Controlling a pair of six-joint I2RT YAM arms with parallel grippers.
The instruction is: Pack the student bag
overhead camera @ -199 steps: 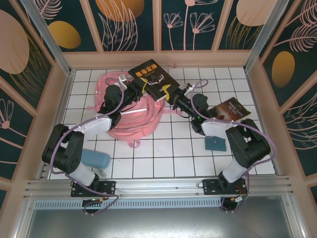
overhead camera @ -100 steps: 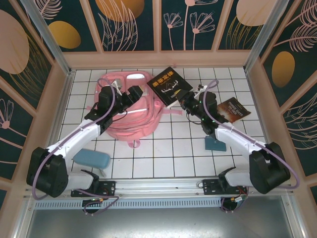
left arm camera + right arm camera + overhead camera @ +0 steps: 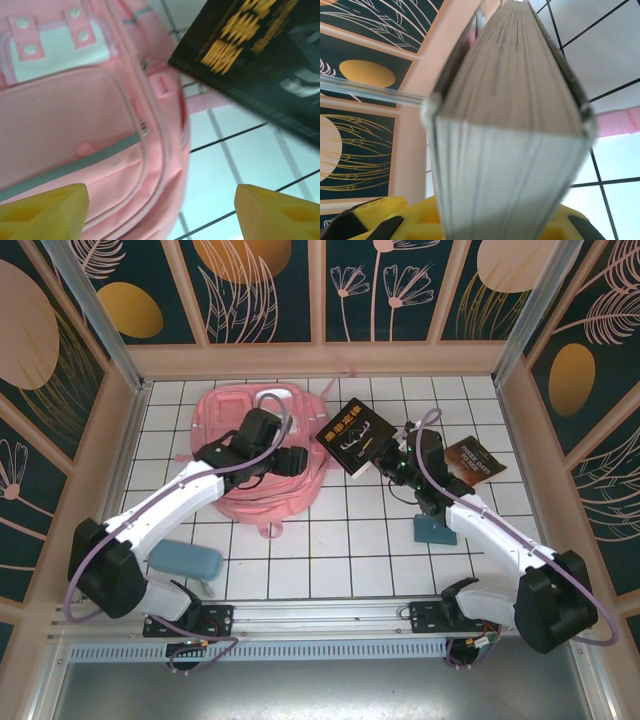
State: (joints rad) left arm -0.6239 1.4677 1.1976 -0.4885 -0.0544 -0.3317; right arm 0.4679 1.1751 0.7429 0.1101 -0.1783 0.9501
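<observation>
Where the student bag (image 3: pixel 228 406) ends, right gripper (image 3: pixel 384 456) grips black book (image 3: pixel 354 434)

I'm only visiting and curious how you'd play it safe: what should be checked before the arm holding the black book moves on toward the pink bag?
1. Black book secure in the right end effector: ok, clamped at one edge.
2. Left end effector open and empty: ok.
3. Student bag opening wide enough for the book: cannot tell, no gap is visible.
4. Left arm out of the book's way: probably not ok, it hangs over the bag's right side, next to the book.
5. Brown book and blue case away from the bag: ok.
</observation>
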